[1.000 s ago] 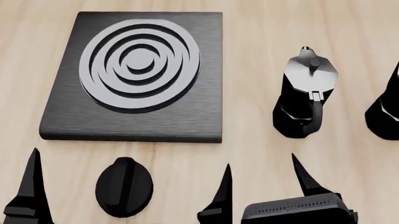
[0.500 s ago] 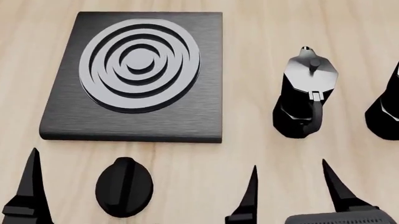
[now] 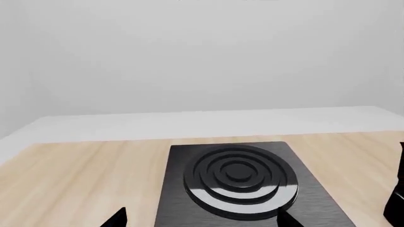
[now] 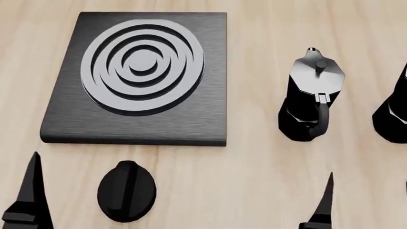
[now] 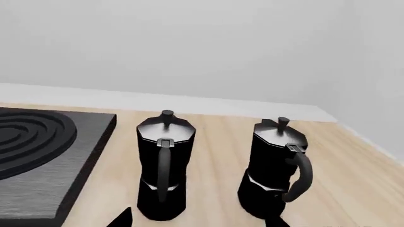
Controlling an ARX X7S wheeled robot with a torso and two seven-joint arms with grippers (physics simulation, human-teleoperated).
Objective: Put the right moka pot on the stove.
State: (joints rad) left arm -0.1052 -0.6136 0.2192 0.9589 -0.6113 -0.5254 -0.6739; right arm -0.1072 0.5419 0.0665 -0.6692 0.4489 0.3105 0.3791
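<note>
Wood grain runs pale and even across the table [image 4: 254, 162], and everything standing on it is black. The stove [image 4: 137, 76] lies far left as a flat square slab with a brushed surface and raised grey concentric rings. A ridged oval knob [image 4: 126, 191] sits on the wood just near of it. The left moka pot [image 4: 311, 98] stands upright to the stove's right, faceted, with a grey hinged lid, a small lid knob and a curved handle turned toward me.

My head view cuts the right moka pot [image 4: 393, 114] at its right edge, leaving only a dark faceted sliver. My right wrist view shows that pot [image 5: 277, 172] whole, upright on the wood just right of its twin [image 5: 164, 168], apart from it and off the stove [image 5: 38, 161].

My right gripper [image 5: 198, 218] holds nothing; its two dark fingertips stand wide apart, near of the pots. My left gripper [image 3: 202, 220] is also spread wide and empty, near of the stove [image 3: 240, 182]. The head view shows only single pointed fingers [image 4: 28, 200] at its near edge.
</note>
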